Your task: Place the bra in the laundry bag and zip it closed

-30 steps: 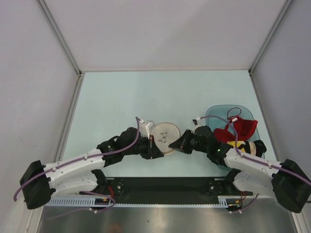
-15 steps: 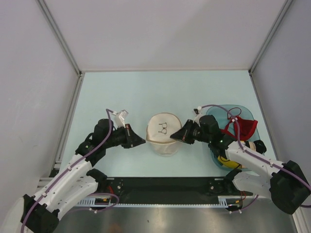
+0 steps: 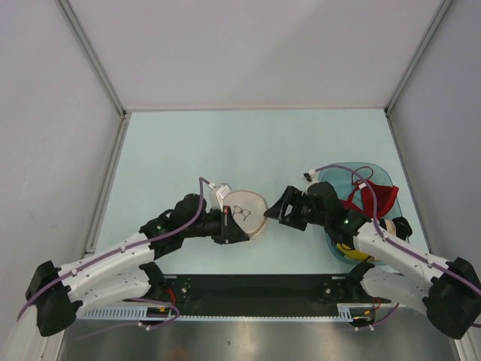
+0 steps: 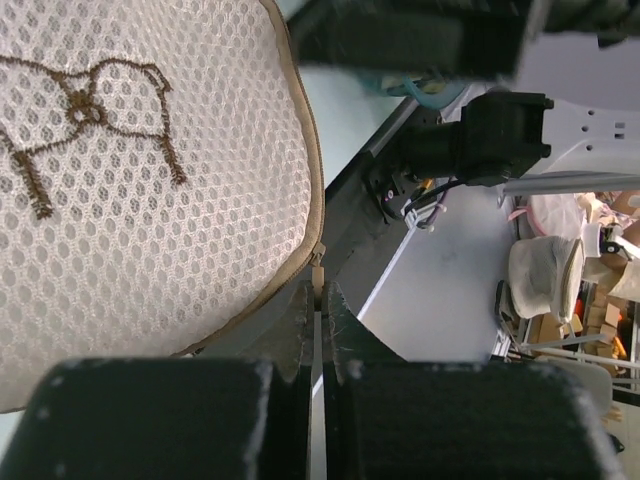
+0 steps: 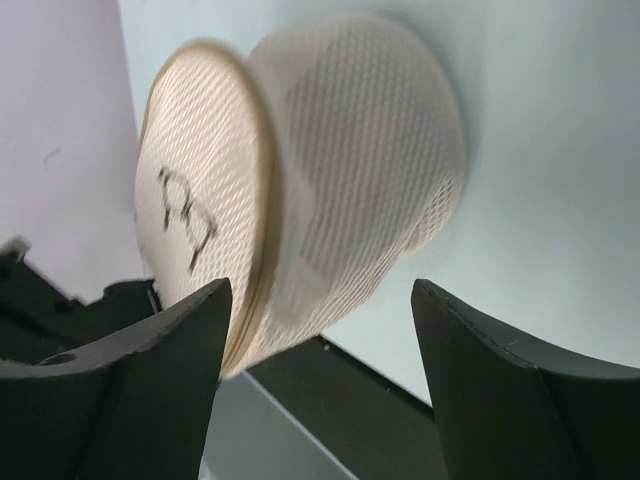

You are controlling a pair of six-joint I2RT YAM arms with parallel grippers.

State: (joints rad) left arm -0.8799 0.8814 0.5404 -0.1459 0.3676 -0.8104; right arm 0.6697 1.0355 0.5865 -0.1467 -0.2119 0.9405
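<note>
The laundry bag (image 3: 248,210) is a round cream mesh pouch with a dark logo (image 4: 80,110), standing tilted on its edge at the table's middle. My left gripper (image 3: 239,233) is at its near rim, shut on the small cream zip pull (image 4: 320,272) at the bag's tan rim. Just right of the bag, my right gripper (image 3: 275,211) is open; in the right wrist view the bag (image 5: 330,170) sits a little ahead of the spread fingers (image 5: 170,350), apart from them. The bra is visible.
A translucent teal basket (image 3: 376,174) at the right holds a red bra (image 3: 373,198) and a yellow-and-black garment (image 3: 353,248). The right arm lies across its near side. White walls enclose the table on three sides.
My right gripper has opened and let go of the bag's right edge. My left arm swung out to the left, then came back to the bag's near rim. The bag now stands more on edge.
</note>
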